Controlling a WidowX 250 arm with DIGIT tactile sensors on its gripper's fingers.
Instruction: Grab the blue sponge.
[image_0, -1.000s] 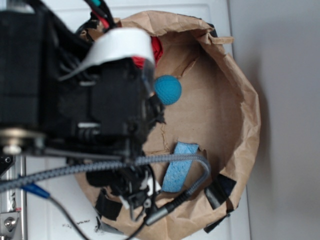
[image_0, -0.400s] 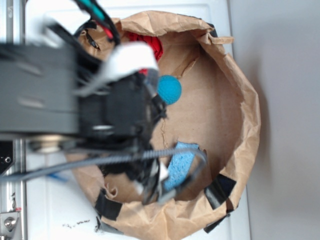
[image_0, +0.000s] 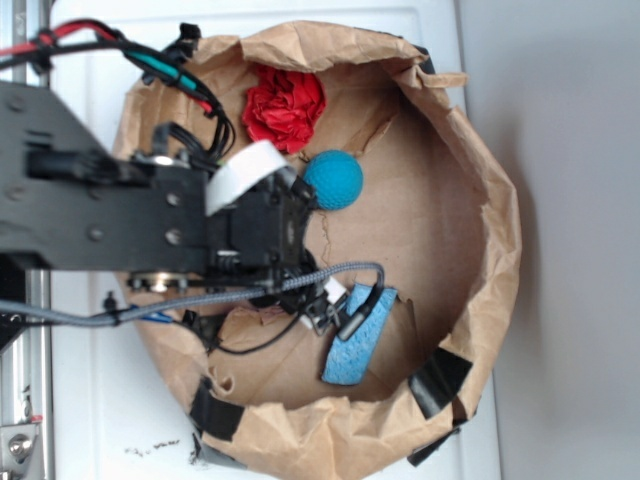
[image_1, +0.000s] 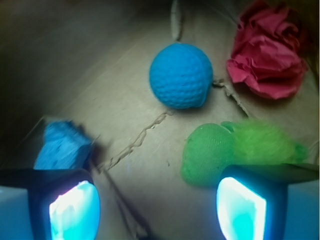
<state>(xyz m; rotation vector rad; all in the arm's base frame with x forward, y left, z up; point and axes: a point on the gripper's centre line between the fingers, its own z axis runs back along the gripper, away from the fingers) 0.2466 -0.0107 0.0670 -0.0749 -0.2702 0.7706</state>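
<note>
Light-blue, flat porous rectangular sponge (image_0: 358, 338) lies in the brown paper bag (image_0: 490, 250). Black gripper (image_1: 159, 202) hovers with fingers spread, its left finger (image_1: 70, 202) just beside the sponge.

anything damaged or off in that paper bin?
The brown paper liner is torn: a ragged crack runs across its floor below the blue ball, plain in the wrist view. The red paper is just crumpled. The blue sponge lies flat and looks intact.

The blue sponge (image_0: 358, 343) is a flat, light-blue, porous slab, elongated and lying slanted. It rests on the brown paper floor, its upper end partly hidden.
</note>
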